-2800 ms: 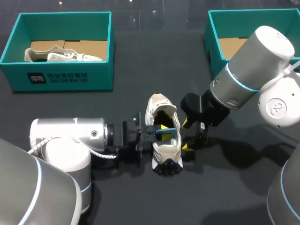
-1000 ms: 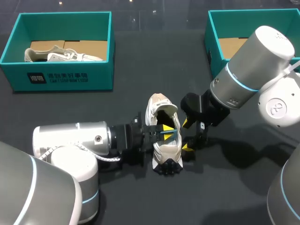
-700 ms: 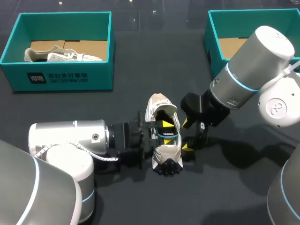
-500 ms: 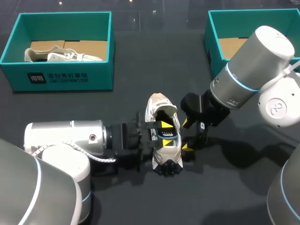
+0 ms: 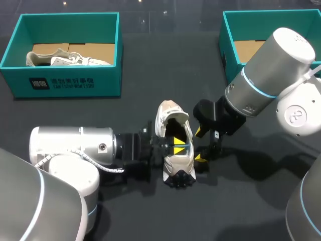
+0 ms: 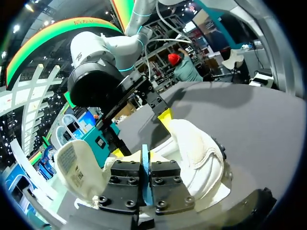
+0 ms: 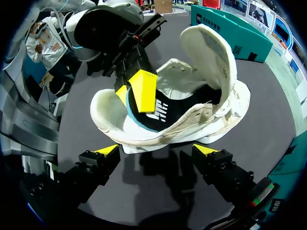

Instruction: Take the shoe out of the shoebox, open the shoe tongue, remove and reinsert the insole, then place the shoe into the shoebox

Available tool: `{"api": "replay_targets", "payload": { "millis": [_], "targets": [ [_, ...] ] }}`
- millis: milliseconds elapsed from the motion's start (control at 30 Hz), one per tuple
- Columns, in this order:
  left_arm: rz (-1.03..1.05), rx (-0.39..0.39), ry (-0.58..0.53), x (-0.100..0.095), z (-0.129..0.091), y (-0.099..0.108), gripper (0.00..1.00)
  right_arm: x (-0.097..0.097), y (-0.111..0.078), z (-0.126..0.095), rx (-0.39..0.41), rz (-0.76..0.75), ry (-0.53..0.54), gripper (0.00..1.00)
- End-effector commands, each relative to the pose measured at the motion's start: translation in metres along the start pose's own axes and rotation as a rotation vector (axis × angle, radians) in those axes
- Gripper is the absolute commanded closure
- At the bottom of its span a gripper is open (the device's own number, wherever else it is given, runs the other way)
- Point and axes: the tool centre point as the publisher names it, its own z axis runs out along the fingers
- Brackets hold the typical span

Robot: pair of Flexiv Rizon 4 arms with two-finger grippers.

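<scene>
A white shoe [image 5: 176,153] lies on the dark table at the centre, its tongue [image 7: 217,60] folded back. Inside it lies the dark insole [image 7: 152,115] with a blue rim. My left gripper [image 5: 178,148] comes in from the shoe's left side and reaches into the opening. It is shut on the insole's blue edge [image 6: 145,167], and its yellow tips [image 7: 142,90] are pressed together. My right gripper [image 5: 199,145] stands open against the shoe's right side; in the right wrist view the gripper [image 7: 157,150] is spread along the shoe's [image 7: 192,120] wall, with nothing held.
A teal shoebox [image 5: 70,83] at the back left holds another white shoe [image 5: 67,59]. A second teal shoebox [image 5: 228,55] with cardboard inside stands at the back right, partly behind my right arm.
The left gripper opened inside the shoe, shifted slightly, and has shut again on the insole's edge. The shoe and the right arm have stayed still.
</scene>
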Motion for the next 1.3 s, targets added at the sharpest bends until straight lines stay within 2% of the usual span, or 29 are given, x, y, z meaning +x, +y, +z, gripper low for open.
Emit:
{"api": "replay_targets", "payload": {
  "millis": [33,267,300,333,367,433,733,800,933,1100,1300],
  "targets": [
    [-0.020,-0.035,0.014,-0.007,0.016,0.012,1.00,0.001,0.000,0.001,0.002,0.001,-0.003,0.00],
    [-0.090,-0.027,0.048,-0.004,0.001,0.002,1.00,0.001,0.000,0.001,0.002,0.001,-0.003,0.00],
    [-0.091,-0.028,0.053,-0.005,-0.001,0.000,0.96,0.001,0.000,0.001,0.002,0.001,-0.003,0.00],
    [-0.098,-0.023,0.061,-0.005,-0.004,-0.003,0.82,0.001,0.000,0.001,0.002,0.001,-0.003,0.00],
    [-0.099,-0.021,0.062,-0.005,-0.006,-0.006,0.76,0.001,0.000,0.001,0.002,0.001,-0.003,0.00],
    [-0.104,-0.015,0.064,-0.005,-0.011,-0.012,0.70,0.001,0.000,0.001,0.002,0.001,-0.003,0.00],
    [-0.110,-0.011,0.091,-0.004,-0.019,-0.026,0.68,0.001,0.000,0.001,0.002,0.001,-0.003,0.00],
    [-0.109,-0.011,0.101,-0.003,-0.018,-0.026,0.70,0.001,0.000,0.001,0.002,0.001,-0.003,0.00],
    [-0.103,-0.012,0.133,0.001,-0.011,-0.021,1.00,0.001,0.000,0.001,0.002,0.001,-0.003,0.00],
    [-0.100,-0.043,0.165,0.004,0.001,-0.007,1.00,0.001,0.000,0.001,0.002,0.001,-0.003,0.00],
    [-0.108,-0.082,0.187,0.006,0.004,0.008,1.00,0.001,0.000,0.001,0.002,0.001,-0.003,0.00]
  ]
}}
